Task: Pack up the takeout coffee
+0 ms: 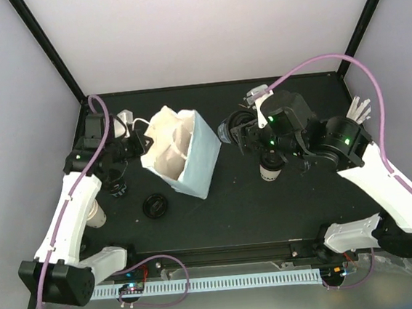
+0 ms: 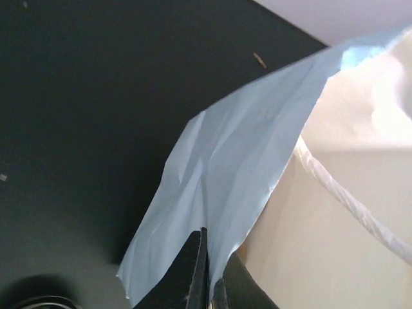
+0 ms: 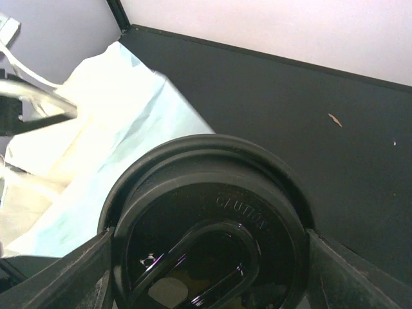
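The left gripper [image 2: 207,257] pinches the light-blue bag [image 1: 192,159] by its rim, holding it open; the right gripper [image 3: 206,270] clamps a black lid [image 3: 212,212] (cup beneath hidden) just beside the bag. Keep it level entering the mouth

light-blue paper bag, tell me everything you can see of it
The light-blue paper bag is creased paper, blue outside and cream inside, with white cord handles. It stands on the black table, left of centre, with its mouth open upward. The left gripper is shut on a flap of its rim. The right gripper holds a black-lidded cup close beside it; whether they touch cannot be told.
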